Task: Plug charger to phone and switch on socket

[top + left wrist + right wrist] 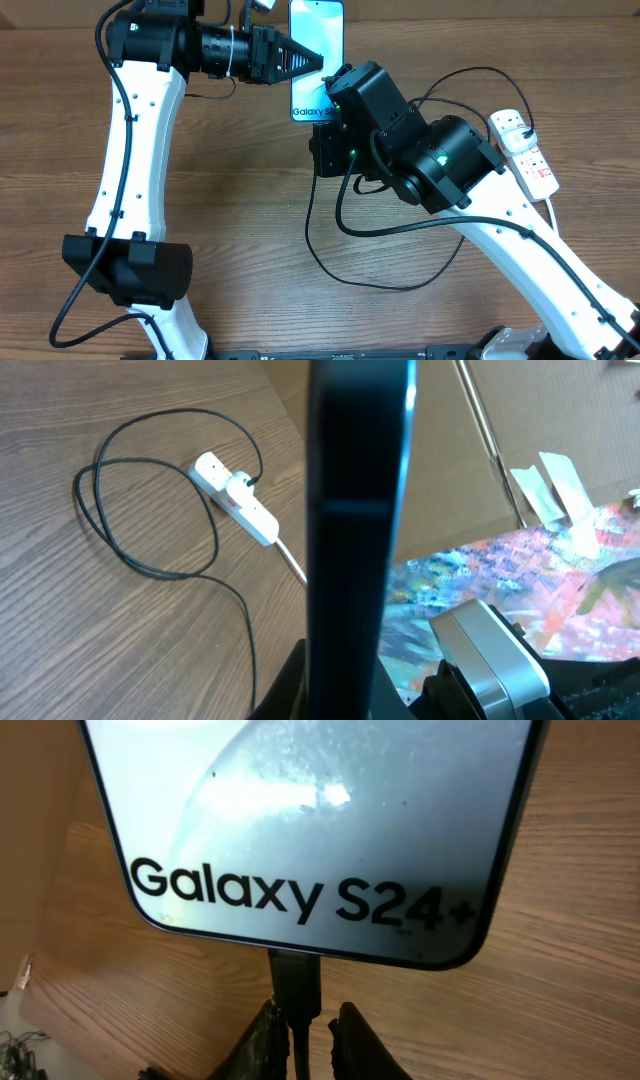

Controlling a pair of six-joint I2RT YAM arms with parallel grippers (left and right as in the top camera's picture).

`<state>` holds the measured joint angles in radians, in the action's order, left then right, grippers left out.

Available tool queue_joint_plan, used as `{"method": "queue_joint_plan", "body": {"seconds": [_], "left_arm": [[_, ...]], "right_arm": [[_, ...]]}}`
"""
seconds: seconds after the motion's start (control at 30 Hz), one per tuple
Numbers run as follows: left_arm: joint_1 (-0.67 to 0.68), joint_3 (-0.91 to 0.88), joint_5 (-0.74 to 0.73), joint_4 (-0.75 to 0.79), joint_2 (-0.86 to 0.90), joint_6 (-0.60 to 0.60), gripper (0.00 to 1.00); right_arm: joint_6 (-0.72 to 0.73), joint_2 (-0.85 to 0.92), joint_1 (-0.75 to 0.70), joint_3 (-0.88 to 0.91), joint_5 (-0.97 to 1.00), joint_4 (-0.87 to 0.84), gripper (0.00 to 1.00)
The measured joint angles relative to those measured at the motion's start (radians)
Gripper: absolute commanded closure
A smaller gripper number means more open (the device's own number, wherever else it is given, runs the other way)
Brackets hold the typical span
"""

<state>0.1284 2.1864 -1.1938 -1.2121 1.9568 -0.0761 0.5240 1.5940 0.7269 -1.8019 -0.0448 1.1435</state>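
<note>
Left jaws tight on one phone (320,25), right jaws slightly open around one charger (297,982) at its tip; one socket (525,150) apart.

I had the overhead camera looking straight down on the table (250,200) from well above. The left wrist camera sat hard against the phone (355,510), edge-on, facing out towards the power strip (238,500), which overhead also caught. The right wrist camera faced the phone's screen close up.
</note>
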Motion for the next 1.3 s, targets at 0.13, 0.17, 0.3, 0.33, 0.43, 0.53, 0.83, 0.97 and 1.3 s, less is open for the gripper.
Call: {"method": "queue_joint_plan", "body": {"seconds": [0.13,0.17,0.3,0.33,0.43,0.53,0.83,0.97,1.3], "left_arm": [[0.000,0.000,0.000,0.000,0.000,-0.012,0.96],[0.000,0.000,0.000,0.000,0.000,-0.016,0.96],[0.000,0.000,0.000,0.000,0.000,-0.023,0.96],[0.000,0.000,0.000,0.000,0.000,-0.023,0.96],[0.000,0.000,0.000,0.000,0.000,-0.023,0.96],[0.000,0.000,0.000,0.002,0.000,-0.023,0.96],[-0.005,0.000,0.000,0.004,0.001,-0.023,0.96],[-0.006,0.000,0.000,0.000,0.001,-0.018,0.96],[-0.009,0.000,-0.001,-0.023,0.001,0.013,0.96]], "right_arm": [[0.000,0.000,0.000,0.000,0.000,-0.006,0.87],[0.001,0.000,0.000,0.000,0.000,-0.006,0.88],[0.001,0.000,0.000,0.000,-0.003,-0.006,0.91],[0.001,0.000,0.000,0.000,-0.004,-0.007,0.91],[0.000,0.000,0.000,0.000,-0.003,-0.008,0.93],[0.001,0.000,0.000,0.000,-0.003,-0.008,0.94],[0.000,0.000,0.000,0.000,-0.003,-0.020,0.95],[0.000,0.000,0.000,0.000,-0.003,-0.020,0.95],[0.000,0.000,0.002,0.000,-0.010,-0.023,0.95]]}}
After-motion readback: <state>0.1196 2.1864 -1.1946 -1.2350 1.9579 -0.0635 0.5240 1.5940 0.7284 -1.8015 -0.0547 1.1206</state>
